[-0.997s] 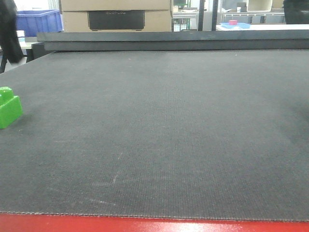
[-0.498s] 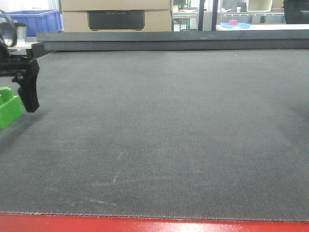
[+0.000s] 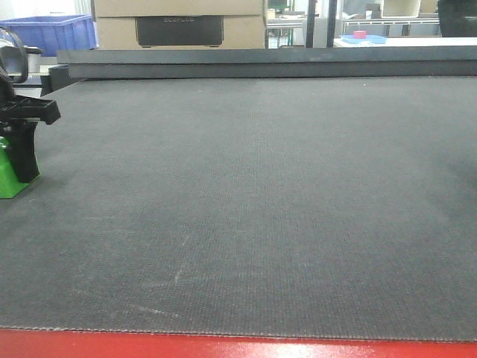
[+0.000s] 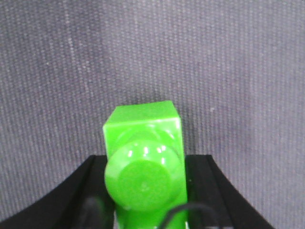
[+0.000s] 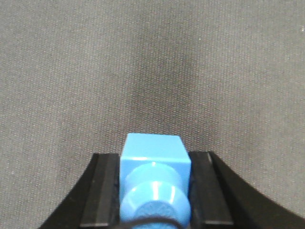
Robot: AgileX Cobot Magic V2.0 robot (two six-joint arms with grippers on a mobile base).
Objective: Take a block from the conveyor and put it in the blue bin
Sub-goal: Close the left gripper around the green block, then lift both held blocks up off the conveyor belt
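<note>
The green block (image 4: 143, 143) sits on the dark grey conveyor (image 3: 261, 186) at its far left edge, stud towards the left wrist camera. My left gripper (image 4: 143, 160) is shut on it, with a black jaw pressed to each side. In the front view one black finger (image 3: 24, 153) covers most of the block (image 3: 7, 183), which rests on the belt. My right gripper (image 5: 156, 160) is shut on a blue block (image 5: 153, 150) and hangs above bare belt; it is outside the front view. The blue bin (image 3: 56, 31) stands beyond the belt at the back left.
A red frame (image 3: 223, 347) edges the belt at the front. A raised dark ledge (image 3: 261, 63) runs along the far side, with a cardboard box (image 3: 179, 22) behind it. A small pink object (image 3: 360, 34) lies on a blue tray at the back right.
My left arm came in from the upper left, then dropped and shifted left until its jaws straddled the green block. The block has stayed in place.
</note>
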